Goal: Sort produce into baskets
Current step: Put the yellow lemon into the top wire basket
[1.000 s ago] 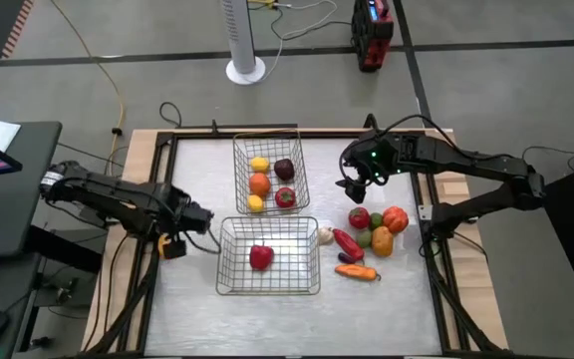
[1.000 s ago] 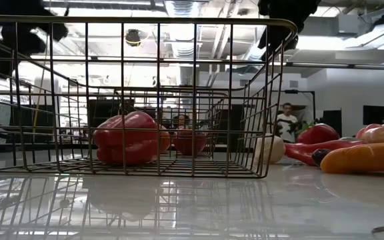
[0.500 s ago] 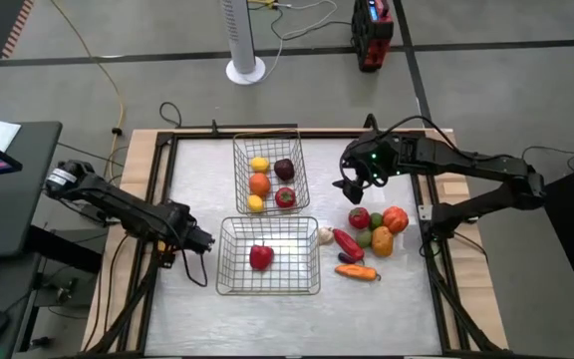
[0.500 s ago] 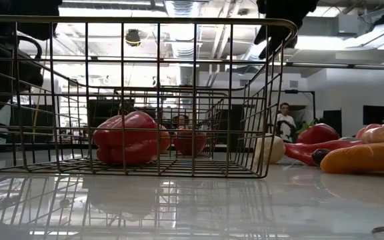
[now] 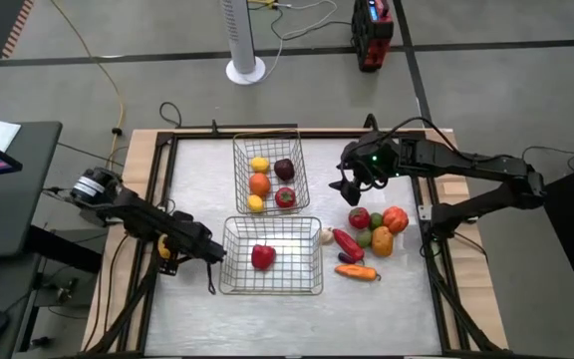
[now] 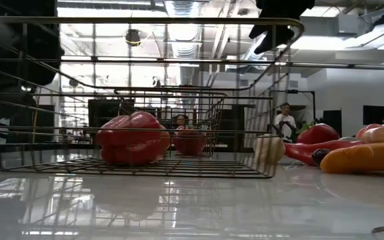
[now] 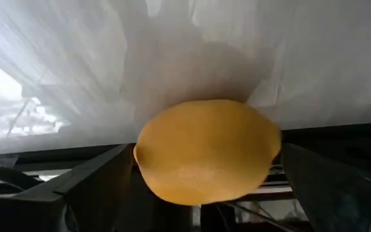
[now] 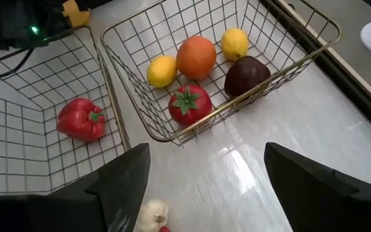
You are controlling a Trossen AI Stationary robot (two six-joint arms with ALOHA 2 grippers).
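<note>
fingers (image 7: 95, 187) of our left gripper (image 5: 210, 255) pinch a yellow lemon (image 7: 206, 151) at the near basket's (image 5: 229, 284) left wall.
our right gripper (image 5: 348, 187) hangs over the table (image 5: 387, 309) with its fingers (image 8: 124, 177) spread, between the far basket (image 5: 303, 183) and the loose pile. the near basket holds one red pepper (image 5: 262, 257); the far one holds two lemons, an orange (image 5: 259, 183), a dark plum (image 5: 284, 169) and a tomato (image 5: 285, 197). near its right wall lie garlic (image 5: 326, 235), a chili (image 5: 347, 242) and a carrot (image 5: 358, 272).
</note>
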